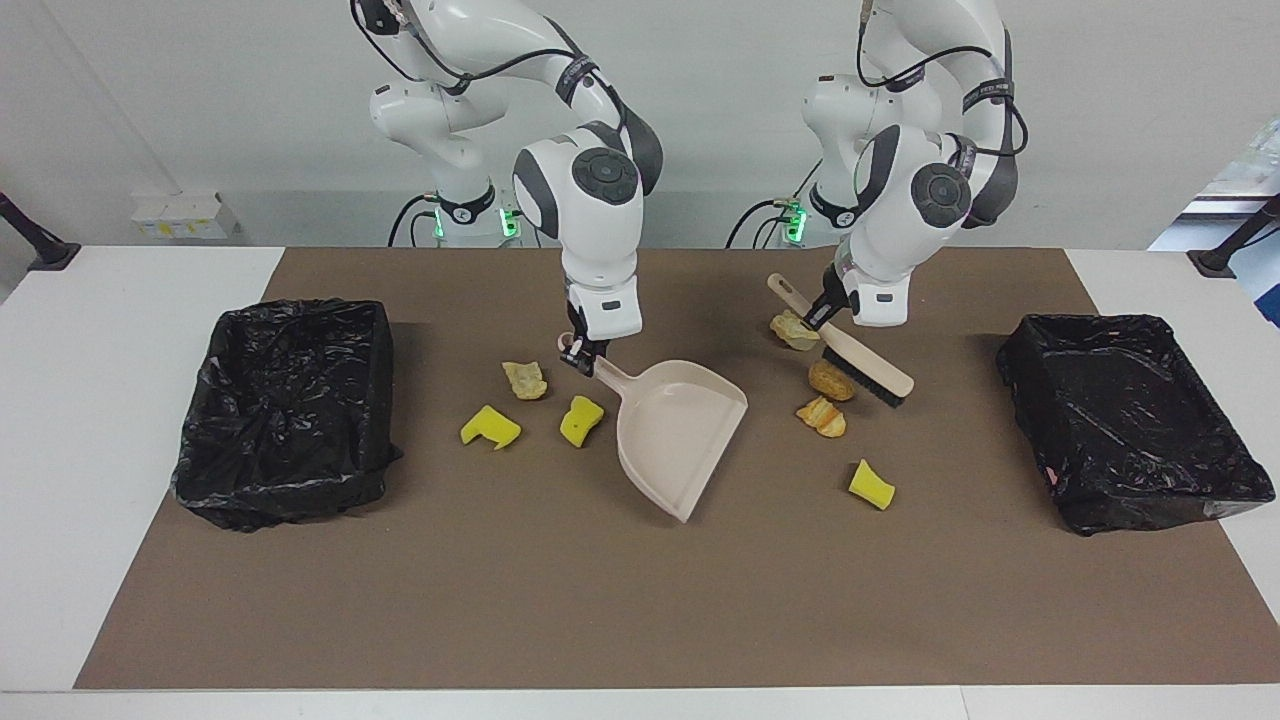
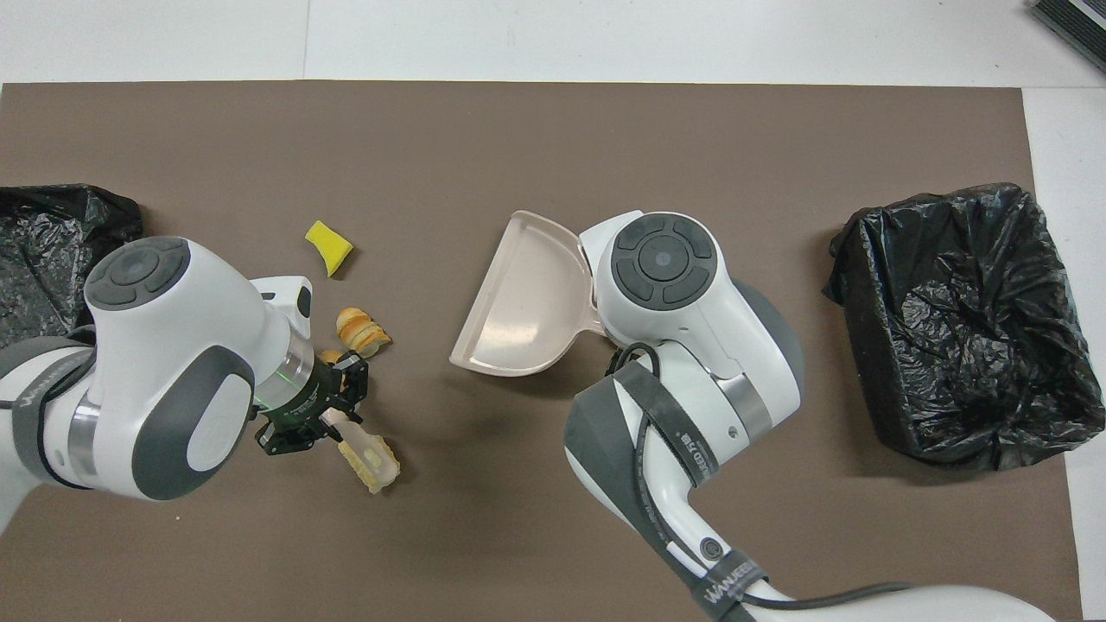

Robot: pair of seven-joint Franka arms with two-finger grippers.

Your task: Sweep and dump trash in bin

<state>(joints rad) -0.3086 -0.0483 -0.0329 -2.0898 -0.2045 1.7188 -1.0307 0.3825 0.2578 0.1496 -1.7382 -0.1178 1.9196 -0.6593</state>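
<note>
- While the right arm bends down over the middle of the brown mat point(image 1: 560, 600), the right gripper point(image 1: 583, 358) is clamped on the handle of the beige dustpan point(image 1: 672, 430); the pan rests on the mat with its open edge turned toward the left arm's end of the table.
- From its base, the left arm angles down and the left gripper point(image 1: 822, 312) is closed around the handle of the beige brush point(image 1: 862, 364), whose dark bristles touch the mat beside a tan bread lump point(image 1: 831, 380).
- Trash on the left arm's side: a pale lump point(image 1: 793, 330) partly covered by the brush handle, an orange bread lump point(image 1: 821, 417) just beside the tan one, and a yellow sponge chunk point(image 1: 871, 484) farther from the robots.
- Trash on the right arm's side: two yellow sponge chunks point(image 1: 581, 420) point(image 1: 490, 427) and a tan lump point(image 1: 524, 380), all beside the dustpan handle.
- Seen from overhead, the right arm's wrist hides those three pieces and the dustpan handle; the left arm's body covers most of the brush.
- One black-lined bin point(image 1: 285, 410) stands at the right arm's end, another point(image 1: 1130, 420) at the left arm's end; the overhead view cuts the latter off at its edge.
- Under the mat is a white table point(image 1: 60, 450); a pale wall rises at the robots' end.
</note>
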